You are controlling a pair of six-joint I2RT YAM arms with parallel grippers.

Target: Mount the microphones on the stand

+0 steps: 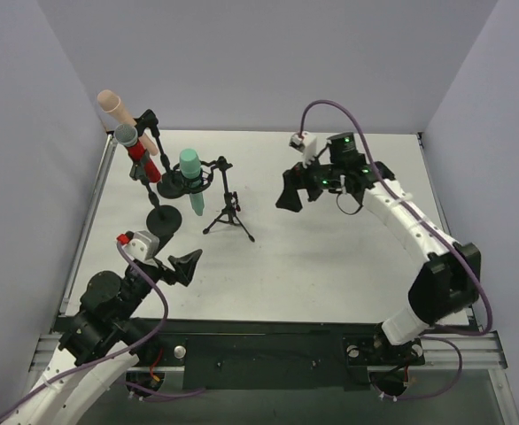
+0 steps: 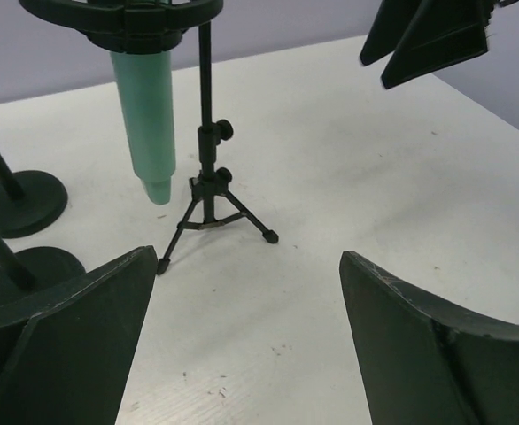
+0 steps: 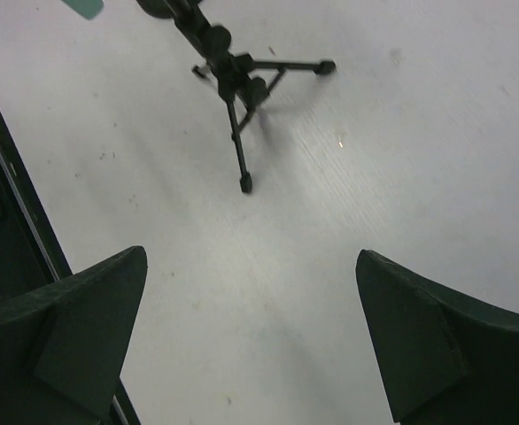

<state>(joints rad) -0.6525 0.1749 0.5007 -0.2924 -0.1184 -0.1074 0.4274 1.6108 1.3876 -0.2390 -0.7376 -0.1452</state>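
Observation:
Three microphones sit in stands at the back left. The pale pink one (image 1: 112,105) and the red one with a silver head (image 1: 136,151) lean in clips on two round-base stands (image 1: 163,220). The teal one (image 1: 192,179) hangs head-up in the ring mount of a small tripod stand (image 1: 228,211); its teal body (image 2: 146,115) shows beside the tripod (image 2: 210,205). My left gripper (image 1: 182,266) is open and empty, in front of the tripod. My right gripper (image 1: 293,189) is open and empty to the right of the tripod (image 3: 237,84).
Round stand bases (image 2: 22,200) lie at the left in the left wrist view. Grey walls enclose the white table (image 1: 330,257) on three sides. A black rail (image 3: 3,168) runs along the table edge in the right wrist view.

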